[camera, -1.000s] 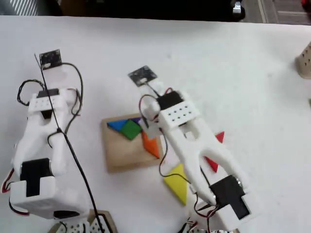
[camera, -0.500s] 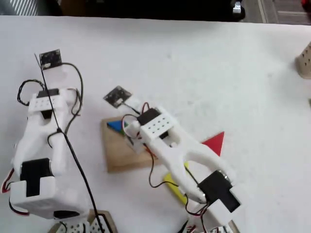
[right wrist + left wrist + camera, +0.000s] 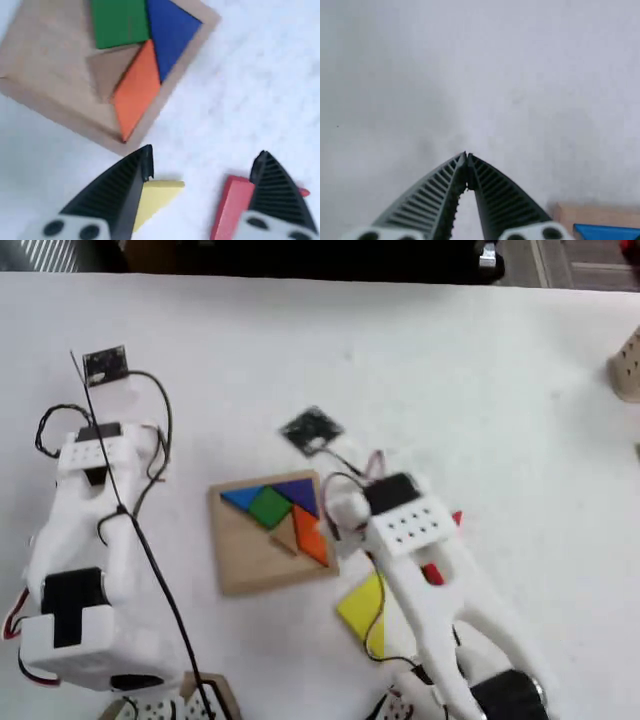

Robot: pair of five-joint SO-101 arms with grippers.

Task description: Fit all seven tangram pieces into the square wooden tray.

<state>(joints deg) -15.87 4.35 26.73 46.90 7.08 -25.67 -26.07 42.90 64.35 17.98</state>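
The square wooden tray (image 3: pixel 240 560) lies at the table's middle. It holds a light blue triangle (image 3: pixel 240 498), a green square (image 3: pixel 270 507), a dark blue triangle (image 3: pixel 300 494), an orange parallelogram (image 3: pixel 311 536) and a brown triangle (image 3: pixel 286 539). The yellow triangle (image 3: pixel 360 606) lies on the table right of the tray. The red triangle (image 3: pixel 432 574) is mostly hidden under the right arm (image 3: pixel 410 530). My right gripper (image 3: pixel 205 152) is open and holds nothing. It sits just off the tray (image 3: pixel 45 95), between the yellow triangle (image 3: pixel 155 197) and the red triangle (image 3: pixel 231 205). My left gripper (image 3: pixel 466 157) is shut over bare table.
The left arm (image 3: pixel 90 500) rests left of the tray, with a black cable (image 3: pixel 150 550) running along it. The tray's corner (image 3: pixel 565 212) appears in the left wrist view. A pale pegged object (image 3: pixel 628 365) stands at the far right edge. Bare white table lies beyond the tray.
The right arm swung left over the tray, then drew back to its right, uncovering the pieces inside. The left arm kept still.
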